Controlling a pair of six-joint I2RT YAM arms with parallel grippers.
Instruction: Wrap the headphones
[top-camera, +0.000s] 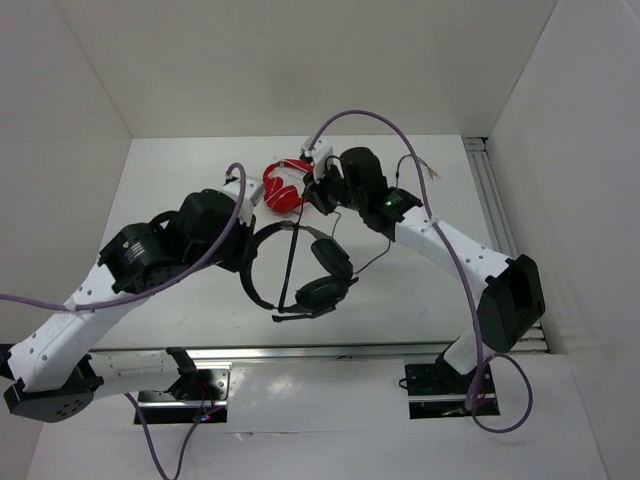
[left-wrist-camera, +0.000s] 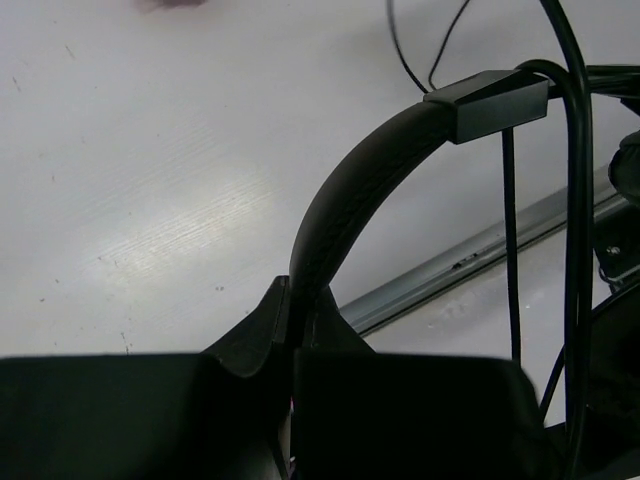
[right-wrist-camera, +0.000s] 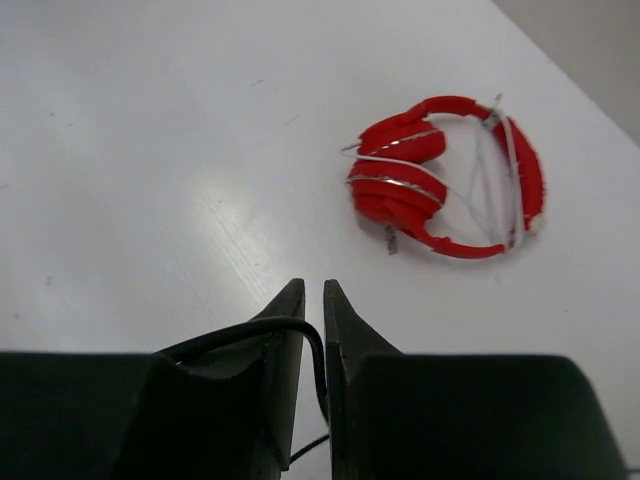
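Note:
The black headphones (top-camera: 322, 277) hang above the table's middle, earcups low and to the right, the thin headband (top-camera: 250, 262) curving left. My left gripper (top-camera: 247, 250) is shut on the headband, which rises from between its fingers in the left wrist view (left-wrist-camera: 345, 205). The thin black cable (top-camera: 372, 258) runs from the earcups up to my right gripper (top-camera: 322, 196). In the right wrist view that gripper (right-wrist-camera: 312, 300) is shut on the cable (right-wrist-camera: 318, 350), which loops over the left finger and passes down between the jaws.
Smaller red headphones (top-camera: 285, 186) with a white cord lie at the back centre, just left of my right gripper, also in the right wrist view (right-wrist-camera: 445, 190). A metal rail (top-camera: 300, 352) runs along the table's near edge. White walls enclose the left, back and right.

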